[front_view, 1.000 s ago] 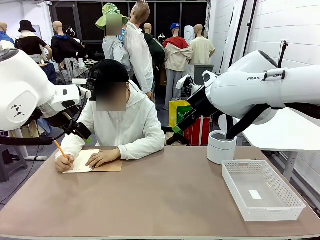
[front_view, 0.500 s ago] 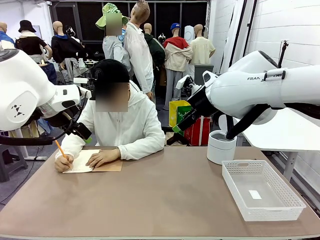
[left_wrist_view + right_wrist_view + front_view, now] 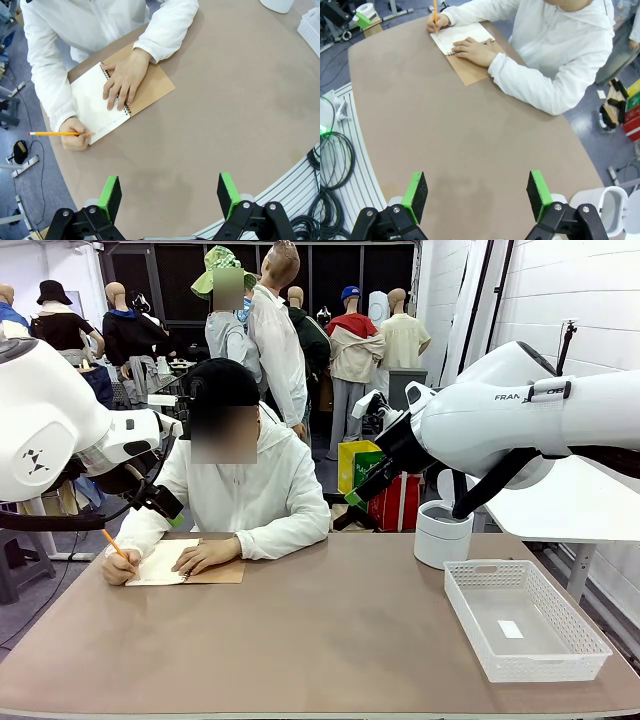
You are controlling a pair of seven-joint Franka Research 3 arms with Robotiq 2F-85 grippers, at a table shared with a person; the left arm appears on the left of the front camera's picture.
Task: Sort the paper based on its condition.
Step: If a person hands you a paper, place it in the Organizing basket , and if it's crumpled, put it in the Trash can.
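Note:
The paper is out of view as loose sheets. A person at the far side writes with an orange pencil [image 3: 113, 543] on the white page of a spiral notebook [image 3: 165, 562] with a brown card cover, one hand flat on it. The notebook [image 3: 92, 102] lies well beyond my left gripper [image 3: 170, 197], which hangs open high above the table with nothing between its pads. My right gripper [image 3: 477, 197] is open too, high over the bare tabletop, with the notebook [image 3: 460, 36] far off at the top.
A white mesh basket [image 3: 465, 615] stands at the right front with a small white scrap [image 3: 510, 629] inside. A white round bin [image 3: 442, 535] stands behind it. The brown tabletop [image 3: 330, 640] is bare across the middle.
The person's pencil hand has shifted slightly to the left on the page. Both arms hold still.

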